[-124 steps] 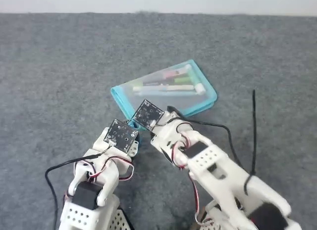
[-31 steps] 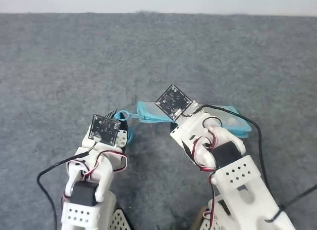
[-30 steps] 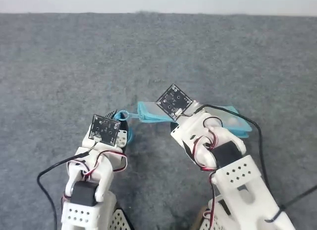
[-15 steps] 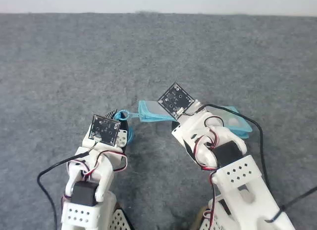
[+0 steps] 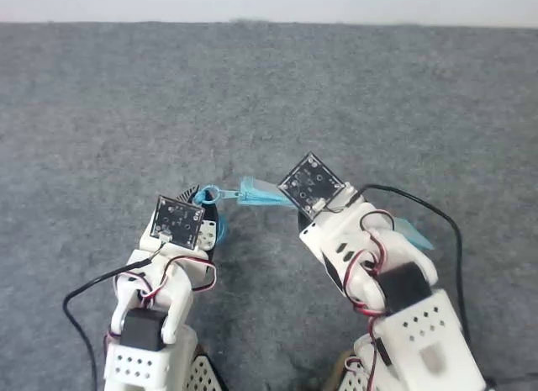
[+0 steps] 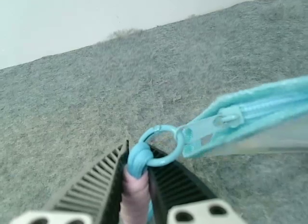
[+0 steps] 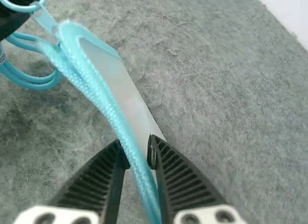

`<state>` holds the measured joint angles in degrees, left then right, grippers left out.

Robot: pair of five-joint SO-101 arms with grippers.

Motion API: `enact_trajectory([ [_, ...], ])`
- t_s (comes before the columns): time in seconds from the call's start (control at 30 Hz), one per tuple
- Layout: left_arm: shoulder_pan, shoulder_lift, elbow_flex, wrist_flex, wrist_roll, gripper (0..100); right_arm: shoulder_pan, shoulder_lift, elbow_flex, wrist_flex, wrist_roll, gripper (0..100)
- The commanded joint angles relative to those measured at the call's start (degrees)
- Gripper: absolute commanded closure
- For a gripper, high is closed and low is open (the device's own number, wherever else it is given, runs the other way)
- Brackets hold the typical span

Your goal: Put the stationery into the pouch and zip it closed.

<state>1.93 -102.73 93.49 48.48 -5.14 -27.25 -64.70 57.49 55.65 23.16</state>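
The cord (image 6: 139,155) is pinched at its knot by the left gripper (image 6: 137,160), whose ribbed jaws are closed to a narrow slit with the knot and a pinkish length below it between them. A ring (image 6: 180,146) is threaded through the knot, and the ring is joined to the slider (image 6: 214,125) of the zip. The slider is seen at the end of the pouch (image 6: 269,108) nearest this gripper. Along the stretch seen from the left wrist, the zip is shut. More of the cord is seen hanging in loops below the ring.

The pouch is held farther along its zipped edge by the right gripper (image 7: 137,154). Its jaws are nearly shut, and the thick teal edge is clamped between the fingertips. The pouch is held on edge, with the zip uppermost and the clear face tilted to one side. What lies inside cannot be made out through that face.

From above, the pouch is stretched between the two grippers over the grey mat (image 5: 126,97). One end is seen near the ring, and a corner is seen beyond the right arm. Whether its lower edge is touching the mat cannot be told.
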Motion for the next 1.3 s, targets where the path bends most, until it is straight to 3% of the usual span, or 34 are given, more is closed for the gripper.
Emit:
enact_trajectory([
  [0.0,-2.37,0.26,-0.31,-1.76,1.05,99,4.79,-3.38,-2.29,0.13,0.26,99.2],
  [0.23,-2.37,0.26,-0.31,-1.76,1.05,99,11.12,-3.47,-4.31,-0.31,0.18,99.2],
  [0.6,-2.11,0.26,-0.22,-1.76,1.05,99,12.44,-3.30,-5.45,-0.04,-0.09,99.1],
  [0.73,2.90,0.26,1.19,-1.76,0.97,99,8.66,-3.30,-5.19,3.03,-1.05,97.9],
  [0.93,6.95,0.26,1.89,-1.49,0.97,99,-4.09,-3.30,-0.62,4.09,2.11,82.5],
  [1.03,7.21,0.26,1.89,-1.41,0.97,99,-7.52,-3.30,3.78,0.04,3.60,83.2],
  [1.27,7.38,0.26,1.36,-1.32,1.05,99,-8.04,-1.27,7.56,-7.34,3.08,89.2],
])
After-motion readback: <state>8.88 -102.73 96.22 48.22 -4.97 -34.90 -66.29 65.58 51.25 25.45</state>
